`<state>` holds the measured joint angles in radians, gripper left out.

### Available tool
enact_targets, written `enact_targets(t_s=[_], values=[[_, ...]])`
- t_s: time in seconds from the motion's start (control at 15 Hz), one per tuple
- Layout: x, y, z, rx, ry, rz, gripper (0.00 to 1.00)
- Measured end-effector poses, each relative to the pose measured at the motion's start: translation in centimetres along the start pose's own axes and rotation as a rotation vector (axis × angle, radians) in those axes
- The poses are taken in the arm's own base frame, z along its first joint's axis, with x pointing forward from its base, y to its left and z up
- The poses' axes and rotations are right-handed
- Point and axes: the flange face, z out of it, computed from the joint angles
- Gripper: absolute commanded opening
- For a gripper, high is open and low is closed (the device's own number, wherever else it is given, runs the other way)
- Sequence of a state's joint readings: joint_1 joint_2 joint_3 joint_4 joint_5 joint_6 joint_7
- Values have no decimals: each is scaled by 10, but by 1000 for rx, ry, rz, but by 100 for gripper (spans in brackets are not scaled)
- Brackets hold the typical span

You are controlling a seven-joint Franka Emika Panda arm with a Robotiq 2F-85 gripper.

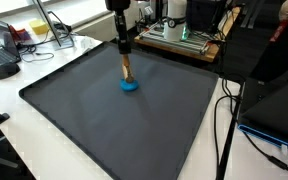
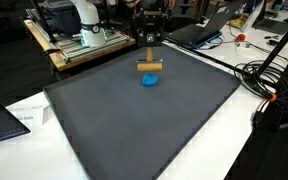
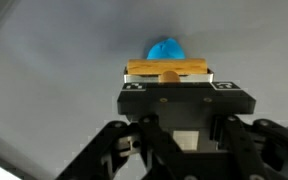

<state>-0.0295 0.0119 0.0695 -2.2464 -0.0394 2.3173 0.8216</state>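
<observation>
Clamping roller (image 2: 149, 67), claw (image 2: 149, 60) nearer far mat edge (image 2: 114, 68)

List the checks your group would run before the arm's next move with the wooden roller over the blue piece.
1. Gripper shut on the wooden roller: ok.
2. Roller sits level in the jaws in an exterior view: ok.
3. Roller is lined up with the blue piece in the wrist view: ok.
4. Roller is touching the blue piece or apart from it: cannot tell.
5. Blue piece lies well inside the grey mat: ok.
6. Cables are off the mat: ok.
</observation>
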Motion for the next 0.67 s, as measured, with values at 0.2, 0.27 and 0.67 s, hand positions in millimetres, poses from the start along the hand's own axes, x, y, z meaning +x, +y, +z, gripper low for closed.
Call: enact_targets(t_s=[0.2, 0.27, 0.67], values=[[-1, 1, 10, -15, -10, 20, 22], [-2, 0, 13, -19, -14, 26, 22], [0, 0, 30, -39, -35, 49, 22]])
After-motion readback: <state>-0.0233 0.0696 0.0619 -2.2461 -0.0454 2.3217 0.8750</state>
